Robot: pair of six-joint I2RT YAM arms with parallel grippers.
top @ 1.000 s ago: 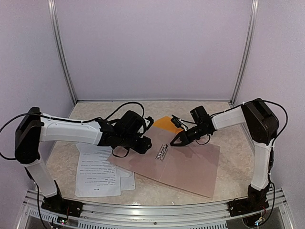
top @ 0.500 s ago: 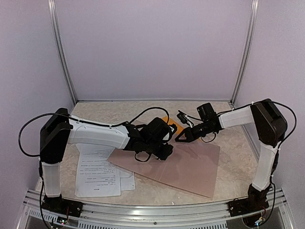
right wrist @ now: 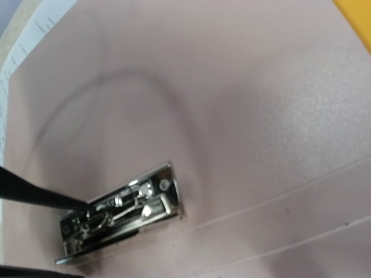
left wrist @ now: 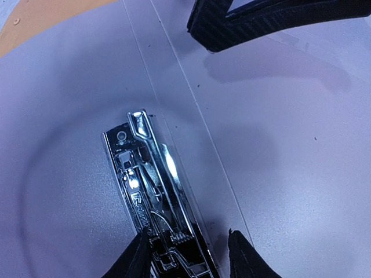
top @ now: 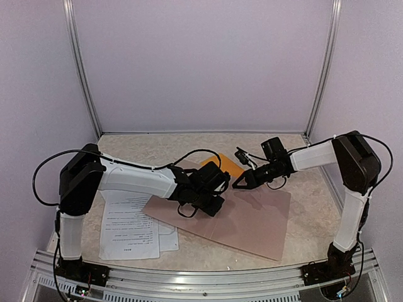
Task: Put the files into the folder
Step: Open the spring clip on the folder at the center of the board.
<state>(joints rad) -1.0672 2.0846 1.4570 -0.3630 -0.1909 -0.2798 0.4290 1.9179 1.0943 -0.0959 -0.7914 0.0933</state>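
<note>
The folder (top: 258, 217) lies open on the table with its pinkish inner face up; an orange corner (top: 228, 165) shows at its back edge. Its metal clip (left wrist: 152, 191) is fixed beside the spine creases and also shows in the right wrist view (right wrist: 119, 217). My left gripper (left wrist: 188, 258) hangs low over the clip's near end, open, one finger on each side and a gap at the right finger. My right gripper (top: 239, 183) hovers shut just beyond the clip, holding nothing. The files (top: 129, 223), white printed sheets, lie left of the folder.
My left arm (top: 138, 179) reaches across above the files and the folder's left edge. Metal frame posts stand at the back corners, and a rail (top: 189, 280) runs along the near edge. The tabletop (top: 302, 182) is beige and speckled.
My left gripper has swung right and down over the clip, now covering it in the top view. My right gripper has drawn back slightly to the right.
</note>
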